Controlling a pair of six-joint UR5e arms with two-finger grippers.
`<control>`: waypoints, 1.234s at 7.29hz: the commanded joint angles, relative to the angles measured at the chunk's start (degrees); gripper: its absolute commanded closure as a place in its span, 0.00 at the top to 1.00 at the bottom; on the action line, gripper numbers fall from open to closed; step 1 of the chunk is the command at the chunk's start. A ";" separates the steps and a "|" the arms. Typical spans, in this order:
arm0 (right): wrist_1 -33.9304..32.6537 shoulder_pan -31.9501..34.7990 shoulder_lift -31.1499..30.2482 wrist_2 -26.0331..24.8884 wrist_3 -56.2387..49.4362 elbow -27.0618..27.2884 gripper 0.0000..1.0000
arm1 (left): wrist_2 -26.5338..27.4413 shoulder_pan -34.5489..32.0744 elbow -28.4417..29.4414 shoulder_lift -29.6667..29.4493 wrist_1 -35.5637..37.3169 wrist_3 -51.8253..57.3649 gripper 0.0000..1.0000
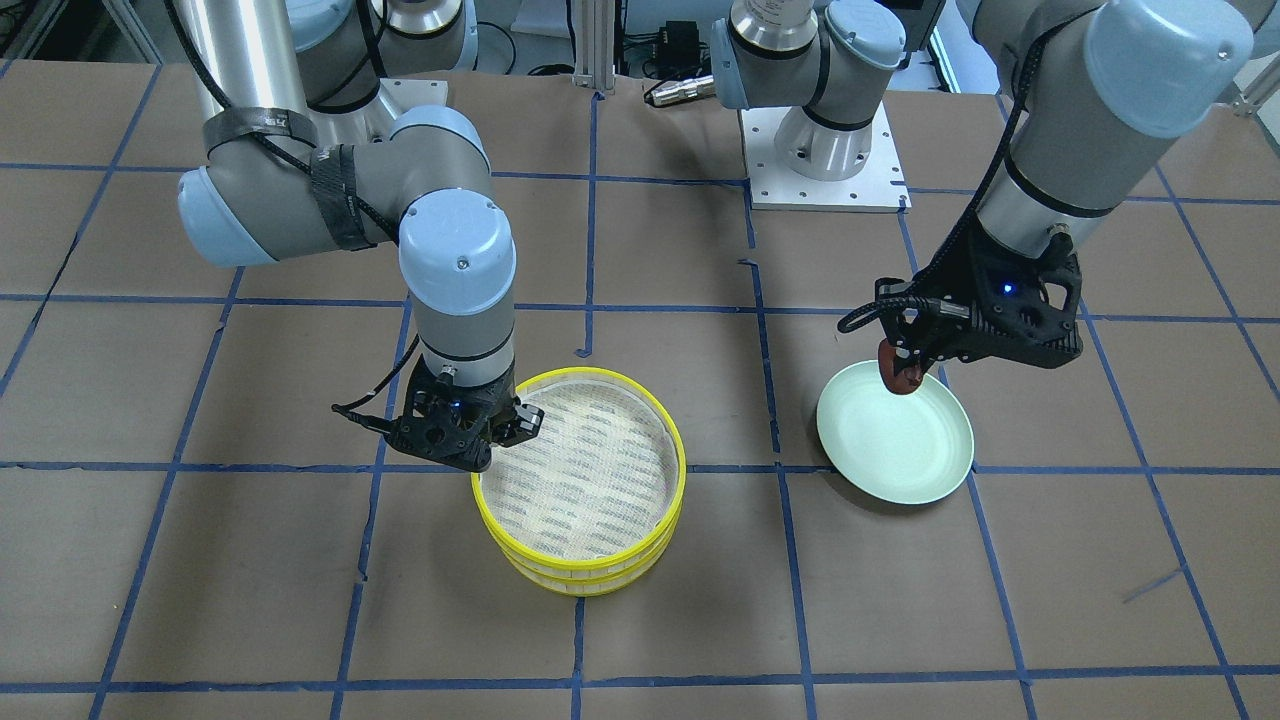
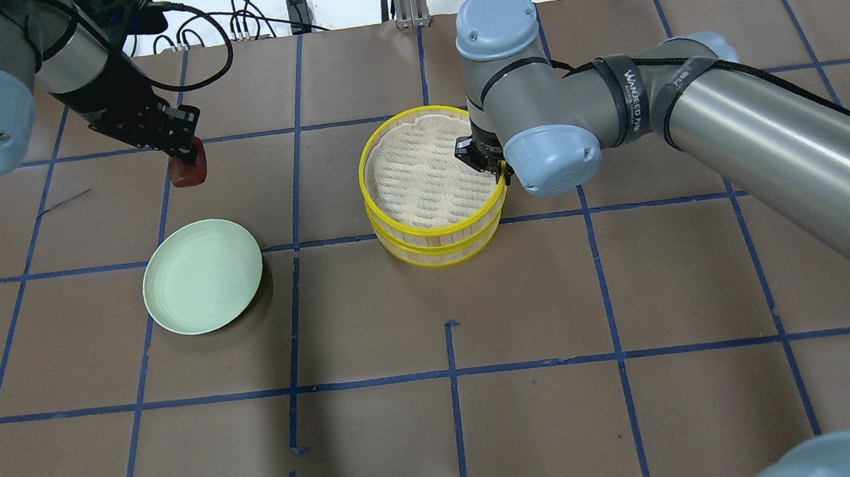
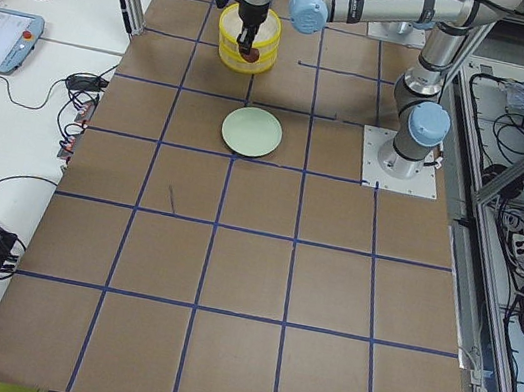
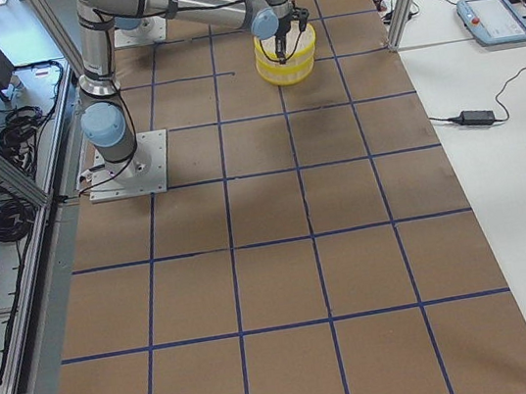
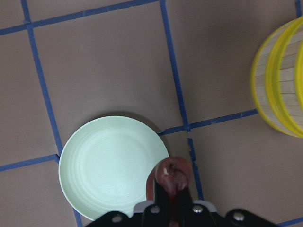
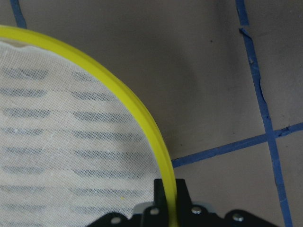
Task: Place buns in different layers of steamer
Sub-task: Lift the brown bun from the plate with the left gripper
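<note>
**Left gripper** [image 1: 908,352]: was closed on the reddish-brown bun [image 1: 899,376], which was held aloft above the edge of the pale green plate [image 1: 920,460], well apart from the steamer [image 1: 600,575].

**Right gripper** [image 6: 169,191]: was clamped on the yellow rim of the top tray [image 6: 142,123].

**Cream-white bun**: was not seen.

**Hazards judged**: the bun, pinched only at its top, could be dropped in transit. The thin rim could be lost, tilting the tray.
</note>
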 commanded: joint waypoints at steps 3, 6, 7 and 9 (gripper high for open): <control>0.11 0.00 0.12 1.26 0.25 0.29 0.83 | -0.54 -0.21 0.02 -0.26 1.48 0.23 0.02; 0.02 -2.88 -1.37 0.38 -7.71 -0.58 1.00 | -2.56 -5.03 0.02 -0.61 3.13 -5.61 0.02; 0.89 -5.25 -2.59 0.64 -8.71 -0.50 1.00 | -2.56 -7.74 -0.42 -1.05 4.89 -10.53 0.02; 1.16 -9.03 -3.74 0.99 -13.44 -0.76 1.00 | -2.56 -14.07 -0.42 -3.59 10.32 -22.36 0.02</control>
